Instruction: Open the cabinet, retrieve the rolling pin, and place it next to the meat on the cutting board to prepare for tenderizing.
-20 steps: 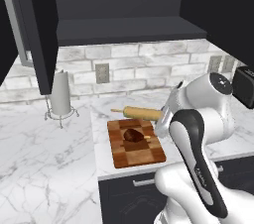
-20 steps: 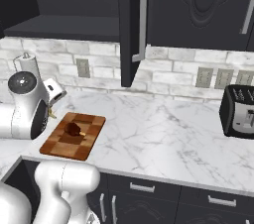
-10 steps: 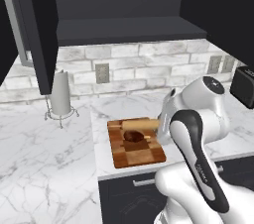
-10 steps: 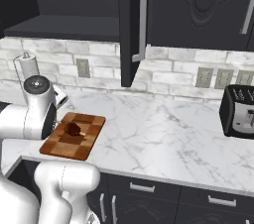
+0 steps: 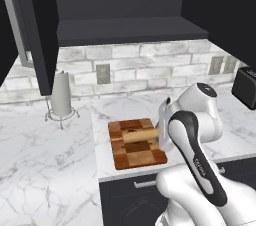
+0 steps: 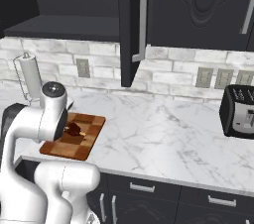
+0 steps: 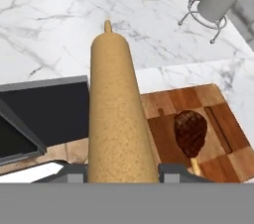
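Observation:
My gripper point(image 7: 124, 174) is shut on the rolling pin point(image 7: 116, 114), a tan wooden cylinder running straight away from the hand in the hand view. The pin point(image 5: 140, 136) hangs low across the checkered cutting board point(image 5: 136, 144); I cannot tell whether it touches. Beside the pin on the board point(image 7: 221, 119) lies the meat point(image 7: 190, 132), a small dark red-brown lump, also seen from the right base view as the meat point(image 6: 74, 129) on the board point(image 6: 84, 141). Above, the cabinet stands open with its doors point(image 5: 35, 30) point(image 6: 132, 25) swung out.
A paper towel holder point(image 5: 61, 96) stands on the marble counter left of the board. A black toaster point(image 6: 238, 111) sits far to the right. Dark drawers point(image 6: 141, 188) run under the counter edge. My own white arm point(image 5: 195, 135) hides the hand in both base views.
The arm has brought the rolling pin down and forward, from above the board's back edge to low across its middle. The grip on the pin has held.

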